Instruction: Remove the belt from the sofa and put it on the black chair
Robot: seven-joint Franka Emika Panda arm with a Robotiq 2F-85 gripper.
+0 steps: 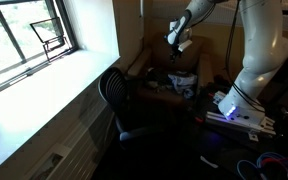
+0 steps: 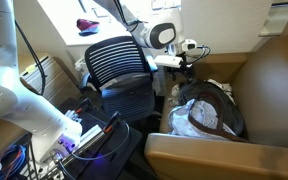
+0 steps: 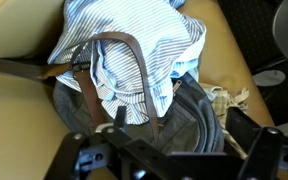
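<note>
The brown belt [image 3: 140, 72] lies in a loop over a blue-striped shirt [image 3: 134, 35] on a pile of things [image 2: 206, 112] on the brown sofa [image 2: 259, 80]. My gripper [image 3: 181, 132] hangs above the pile, open and empty, with its fingers well above a dark bag [image 3: 189, 110] just below the belt. In both exterior views the gripper [image 1: 177, 42] [image 2: 188, 52] is above the sofa seat. The black chair [image 2: 119, 65] [image 1: 114, 95] stands beside the sofa, and its seat holds nothing that I can see.
A window and white sill [image 1: 44, 75] run along the wall next to the chair. The robot base [image 1: 246, 105] stands near the sofa among cables [image 2: 14, 160]. A checked cloth [image 3: 227, 98] lies at the edge of the pile.
</note>
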